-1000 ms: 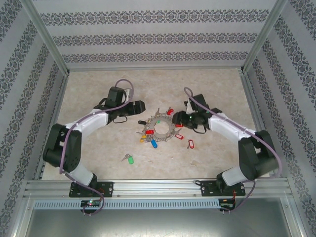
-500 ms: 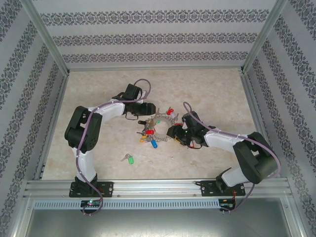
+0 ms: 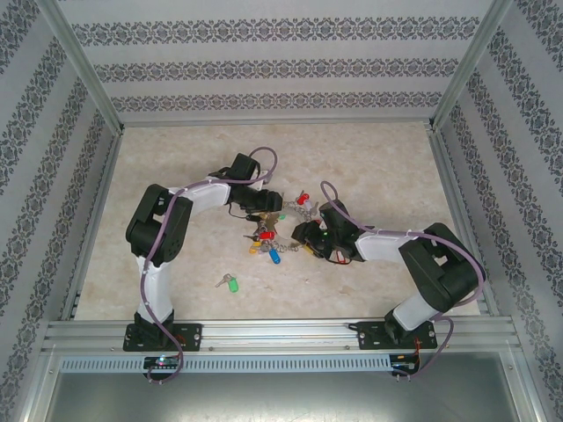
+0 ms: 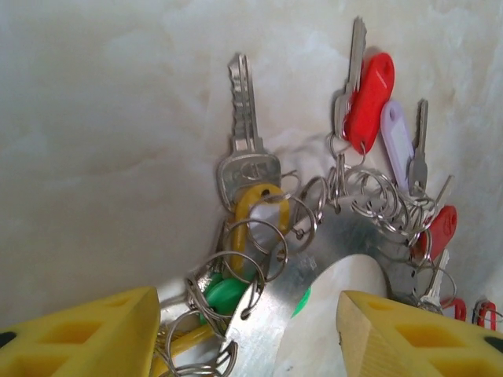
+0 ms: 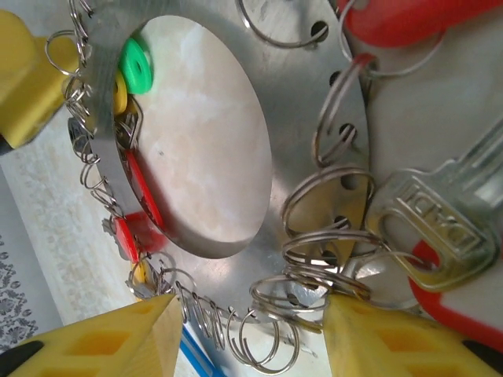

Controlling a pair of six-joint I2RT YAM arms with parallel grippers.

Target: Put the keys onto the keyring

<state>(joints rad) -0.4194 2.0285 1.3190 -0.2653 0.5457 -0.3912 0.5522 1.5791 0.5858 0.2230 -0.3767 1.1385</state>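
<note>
That keyring [image 4: 338, 236] looks stiff, slick and jangly; left hand [image 4: 247, 302] at its ten o'clock and right hand [image 5: 250, 302] at four, both half-open, straddle its flat band.

The clearest lettering is on the head of the silver key [image 5: 428, 224] at the right of the right wrist view. It is a short row of stamped capitals lying slantwise, which looks like "DKD", though the letters are not sure. In the left wrist view, the head of the long key [image 4: 247, 174] carries a faint embossed mark, too soft to read. The red tag [image 4: 371, 98] and the pale tag [image 4: 397, 141] beside it turn plain faces to the camera. From above, the keyring [image 3: 280, 230] is too small to read.
</note>
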